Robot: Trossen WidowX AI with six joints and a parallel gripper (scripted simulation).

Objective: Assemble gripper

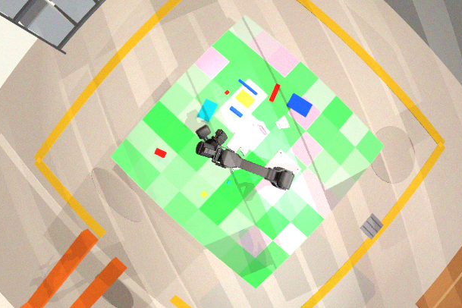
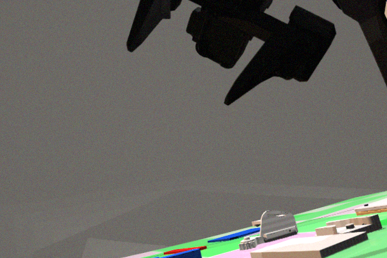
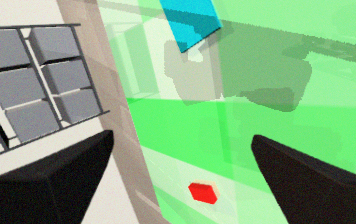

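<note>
My gripper (image 2: 179, 77) (image 3: 184, 138) is open and empty, high above the mat. In the exterior view, a grey upright rounded piece (image 2: 278, 224) with a toothed foot (image 2: 249, 244) looks like a jaw; in the top view a slim whitish piece (image 1: 259, 127) lies near the bright middle. A small whitish part (image 1: 282, 122) lies to its right, and another (image 1: 243, 150) lies beside my arm. A pale block (image 2: 289, 253) and a low beige and dark part (image 2: 376, 222) show in the exterior view. Which is the base or housing plate, I cannot tell. The arm may hide the second jaw.
The checkered mat (image 1: 174, 125) carries a cyan plate (image 1: 207, 110) (image 3: 194, 25), a red block (image 1: 160, 152) (image 3: 203, 193), a blue plate (image 1: 300, 105), a red bar (image 1: 275, 92), a yellow square (image 1: 245, 99) and blue bars (image 1: 247, 86) (image 1: 236, 111). Orange bars (image 1: 62, 267) lie beyond the mat.
</note>
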